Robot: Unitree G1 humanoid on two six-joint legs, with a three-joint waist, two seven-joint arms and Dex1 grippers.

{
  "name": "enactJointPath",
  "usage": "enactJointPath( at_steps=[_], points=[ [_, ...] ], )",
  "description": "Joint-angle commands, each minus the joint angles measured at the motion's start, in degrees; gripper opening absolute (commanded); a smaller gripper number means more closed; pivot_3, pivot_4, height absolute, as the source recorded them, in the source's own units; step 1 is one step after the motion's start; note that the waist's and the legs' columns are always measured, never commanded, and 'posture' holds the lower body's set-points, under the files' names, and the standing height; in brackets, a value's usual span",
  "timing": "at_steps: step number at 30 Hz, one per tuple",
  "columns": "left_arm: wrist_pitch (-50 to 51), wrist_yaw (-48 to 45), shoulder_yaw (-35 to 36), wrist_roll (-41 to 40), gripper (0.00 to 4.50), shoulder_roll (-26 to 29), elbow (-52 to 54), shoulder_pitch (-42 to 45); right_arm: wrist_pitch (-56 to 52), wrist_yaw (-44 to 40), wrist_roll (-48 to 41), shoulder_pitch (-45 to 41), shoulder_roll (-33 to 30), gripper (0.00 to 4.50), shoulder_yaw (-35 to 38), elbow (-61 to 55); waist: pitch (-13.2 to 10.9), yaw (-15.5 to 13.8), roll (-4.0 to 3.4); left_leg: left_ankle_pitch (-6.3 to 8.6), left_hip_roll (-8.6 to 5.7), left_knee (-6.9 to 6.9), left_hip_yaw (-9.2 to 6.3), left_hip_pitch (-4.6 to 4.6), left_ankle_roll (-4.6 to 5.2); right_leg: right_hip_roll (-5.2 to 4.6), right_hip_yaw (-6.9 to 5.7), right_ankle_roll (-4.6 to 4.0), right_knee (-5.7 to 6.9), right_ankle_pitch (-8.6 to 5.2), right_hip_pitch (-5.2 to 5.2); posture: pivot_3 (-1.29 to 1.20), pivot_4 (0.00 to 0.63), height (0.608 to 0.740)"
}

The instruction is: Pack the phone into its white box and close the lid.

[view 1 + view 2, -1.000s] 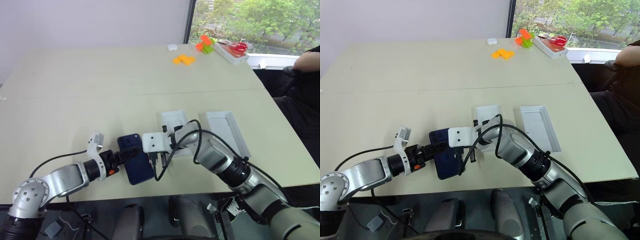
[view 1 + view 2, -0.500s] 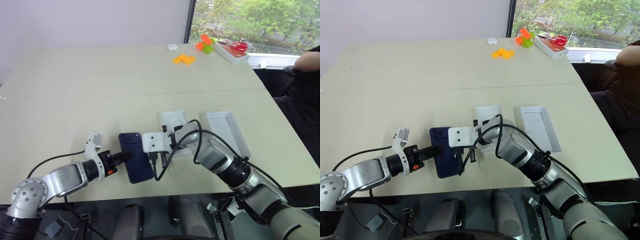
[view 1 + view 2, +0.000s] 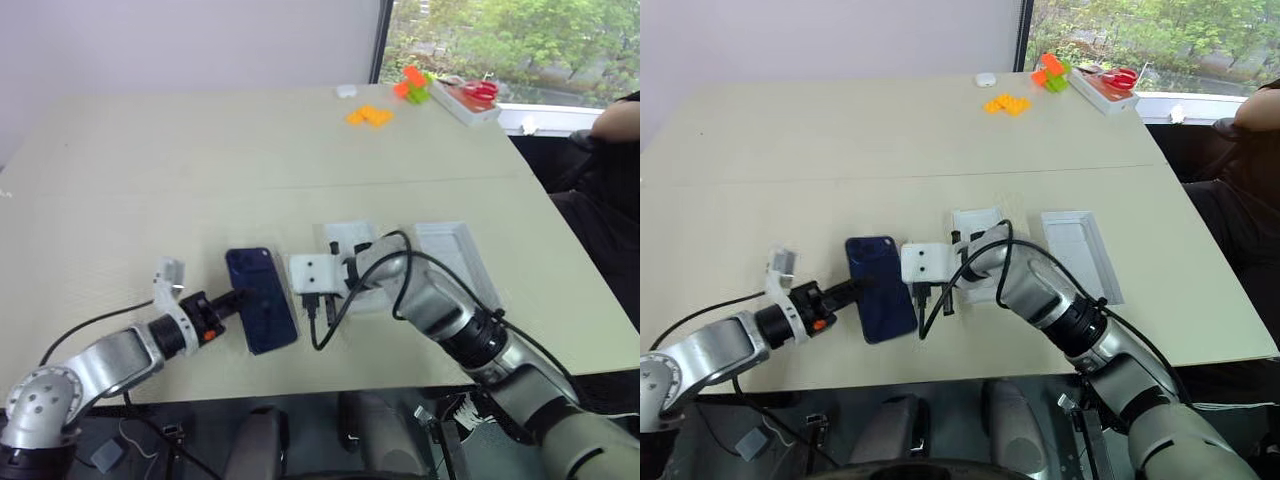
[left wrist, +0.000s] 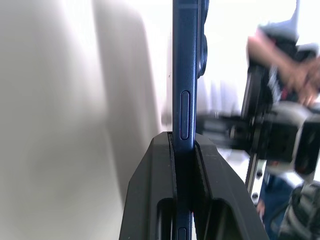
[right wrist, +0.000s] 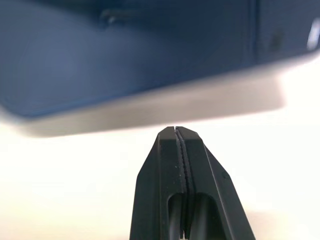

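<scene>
Big beige desk [image 3: 150,170] by a window; the phone [image 3: 261,299] hangs just above it, edge-pinched in the left pincer [image 3: 236,298], right pincer [image 5: 176,131] closed empty beside it; glossy, stiff slab, probably slippery, so gripping the long edges looks safest.

The right gripper [image 5: 179,131] has its two black fingers [image 5: 161,165] pressed flat together, nothing between them. Just past the tips, toward twelve o'clock, hangs the dark blue phone [image 5: 125,55], its underside lifted off the pale table [image 5: 75,190], with a soft shadow under it, apart from the fingertips.
</scene>
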State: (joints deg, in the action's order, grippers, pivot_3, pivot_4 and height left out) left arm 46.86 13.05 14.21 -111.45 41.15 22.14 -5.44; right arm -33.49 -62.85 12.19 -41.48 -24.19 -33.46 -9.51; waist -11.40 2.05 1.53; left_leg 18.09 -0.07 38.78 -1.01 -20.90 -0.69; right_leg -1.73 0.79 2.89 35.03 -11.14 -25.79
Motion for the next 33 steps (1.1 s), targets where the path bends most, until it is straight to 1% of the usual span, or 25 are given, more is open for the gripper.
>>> enactJointPath(
  at_steps=[1,3,4,6,8,10,13,16,20,23,27,33],
  points=[
    [-1.6,-1.4,3.8,-1.6,0.03,-1.2,2.3,1.0,-0.8,-2.8,-5.5,0.5,-3.8,0.00,7.5,-10.4,0.0,-0.3,0.00,-0.04,-0.03,0.00,0.00,-0.24,-0.07,-0.03,0.00,-0.16,0.00,0.11,-0.22,0.00,0.150,0.726],
    [-1.7,-0.6,3.8,-1.6,0.03,-1.6,1.8,2.1,-1.2,-4.6,-9.1,2.3,-7.6,0.00,12.0,-15.4,0.0,-1.1,0.01,-0.12,-0.12,0.03,0.01,-0.66,-0.20,-0.11,0.00,-0.16,0.03,0.14,-0.67,0.00,0.150,0.726],
    [-1.6,-0.3,3.3,-1.6,0.03,-1.6,2.0,2.9,-1.1,-5.0,-10.6,3.2,-9.4,0.00,14.2,-17.0,0.0,-1.4,0.01,-0.13,-0.13,0.03,0.01,-0.69,-0.21,-0.12,0.00,-0.15,0.02,0.15,-0.67,0.00,0.150,0.726],
    [-1.4,0.1,2.7,-1.6,0.03,-1.6,2.3,3.7,-1.1,-4.8,-12.3,4.1,-11.3,0.00,15.9,-18.1,0.0,-1.5,0.01,-0.12,-0.19,0.03,0.00,-0.71,-0.21,-0.20,-0.03,-0.14,-0.06,0.13,-0.64,0.00,0.150,0.726],
    [-1.3,2.2,-1.2,-1.6,0.03,-2.2,1.8,9.2,-1.3,-4.3,-15.1,6.8,-14.6,0.00,22.7,-18.9,0.0,-1.6,0.03,-0.12,-0.19,0.03,0.02,-0.69,-0.21,-0.22,-0.02,-0.14,-0.12,0.13,-0.59,0.00,0.150,0.726],
    [-1.0,4.5,-5.6,-1.6,0.03,-4.0,0.4,15.2,-2.4,-4.2,-18.3,9.5,-16.9,0.00,28.6,-19.2,-0.1,-2.8,0.03,-0.12,-0.25,0.11,-0.01,-0.69,-0.20,-0.28,-0.09,-0.14,-0.12,0.13,-0.49,0.00,0.150,0.726],
    [-0.4,7.7,-10.5,-1.6,0.03,-8.5,-2.6,22.1,-3.0,-3.2,-20.9,12.3,-19.5,0.00,32.9,-18.1,-0.1,-2.8,0.04,-0.12,-0.31,0.25,0.00,-0.63,-0.20,-0.31,-0.11,-0.08,-0.11,0.16,-0.31,0.00,0.150,0.726],
    [0.4,11.2,-13.6,-1.6,0.03,-13.0,-5.2,27.1,-2.5,-1.6,-21.0,14.6,-22.1,0.00,34.5,-16.5,-0.1,-2.5,0.05,-0.11,-0.31,0.25,0.02,-0.54,-0.18,-0.30,-0.08,-0.05,-0.12,0.17,-0.20,0.00,0.150,0.726],
    [1.1,16.4,-15.3,-1.6,0.03,-19.2,-8.7,31.2,-2.1,0.2,-21.5,17.1,-24.3,0.00,35.5,-15.4,-0.1,-2.6,0.05,-0.12,-0.28,0.22,0.00,-0.53,-0.17,-0.12,-0.05,-0.01,-0.09,0.19,-0.26,0.00,0.150,0.726],
    [1.7,22.0,-17.8,-1.6,0.03,-23.6,-12.9,35.4,-1.7,1.1,-21.6,20.2,-25.8,0.00,35.9,-16.0,-0.1,-2.9,0.06,-0.14,-0.25,0.23,-0.09,-0.54,-0.19,-0.05,-0.04,-0.02,0.00,0.19,-0.30,0.00,0.150,0.726],
    [2.1,27.4,-19.2,-1.6,0.03,-25.4,-16.6,38.3,-1.8,2.2,-22.3,21.6,-26.5,0.00,36.1,-16.5,-0.1,-2.6,0.06,-0.21,-0.27,0.27,-0.07,-0.51,-0.32,-0.04,-0.05,-0.05,0.01,0.20,-0.26,0.00,0.150,0.726],
    [4.1,29.3,-21.1,-0.2,0.03,-27.8,-21.7,41.8,-2.1,4.0,-22.8,22.9,-27.2,0.00,35.6,-16.8,-0.1,-2.9,0.06,-0.30,-0.29,0.27,-0.11,-0.51,-0.47,-0.01,-0.08,-0.05,0.05,0.21,-0.26,0.00,0.150,0.726]
  ],
)
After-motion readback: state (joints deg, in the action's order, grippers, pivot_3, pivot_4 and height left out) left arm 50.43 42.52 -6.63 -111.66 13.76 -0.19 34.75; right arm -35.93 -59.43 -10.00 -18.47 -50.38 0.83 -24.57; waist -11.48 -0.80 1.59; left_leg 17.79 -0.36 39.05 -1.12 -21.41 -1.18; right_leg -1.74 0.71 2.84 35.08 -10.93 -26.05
